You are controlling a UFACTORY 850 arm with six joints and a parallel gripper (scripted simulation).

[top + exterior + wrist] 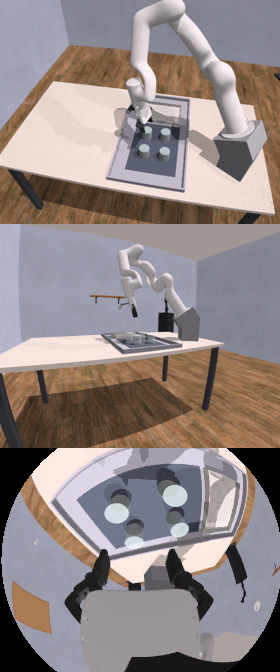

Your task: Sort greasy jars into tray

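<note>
Four pale glass jars stand mouth down in a two-by-two block on the dark mat (155,153): back left (147,132), back right (165,134), front left (144,151), front right (164,153). They also show in the wrist view, among them one jar (116,514) and another (175,495). The clear tray (166,111) stands just behind the mat and looks empty. My gripper (142,128) is open and empty. In the exterior view my gripper (134,313) hangs high above the jars (137,338), near the mat's back left corner.
Mat and tray lie inside a grey rimmed steel top (150,144) on the pale table. The arm's grey base block (239,150) stands at the right. A wall shelf (108,296) hangs behind the arm.
</note>
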